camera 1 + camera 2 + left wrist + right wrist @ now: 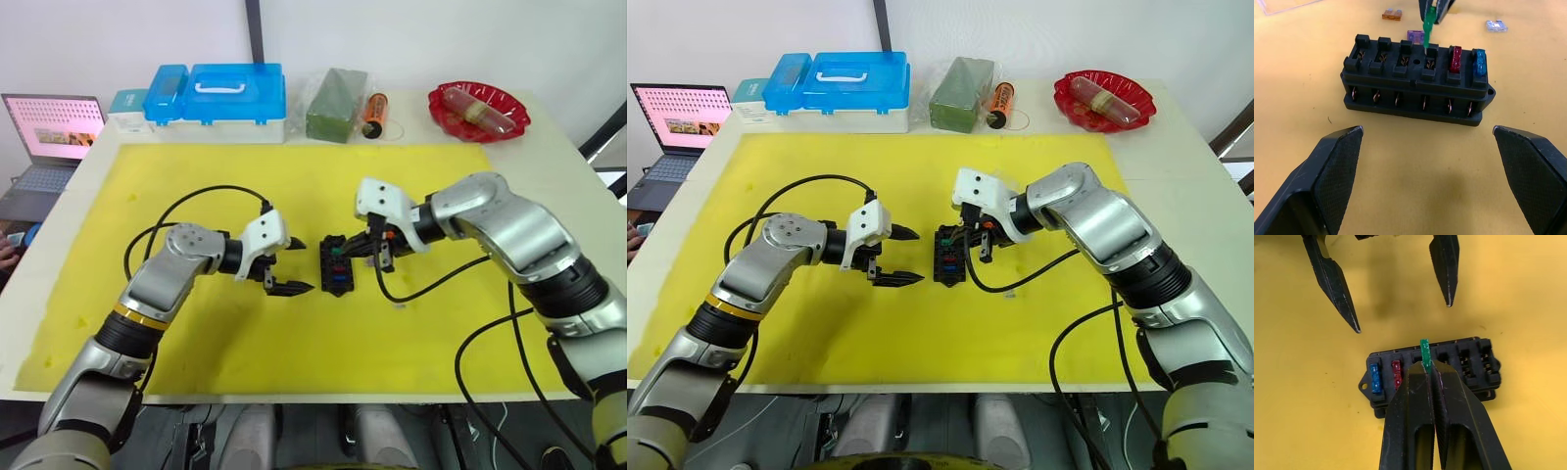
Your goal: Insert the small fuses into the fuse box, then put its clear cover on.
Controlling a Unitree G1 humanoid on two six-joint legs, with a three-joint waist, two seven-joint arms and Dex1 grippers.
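The black fuse box lies at the middle of the yellow mat. A red fuse and a blue fuse sit in its end slots. My right gripper is shut on a green fuse, held upright with its blades at the slot beside the red one. My left gripper stands open just left of the box, touching nothing. Orange, purple and grey fuses lie loose beyond the box. A corner of the clear cover shows there too.
Blue-lidded storage boxes, a bagged green block, an orange cylinder and a red bowl line the table's far edge. A laptop stands at far left. Black cables trail from both wrists across the mat.
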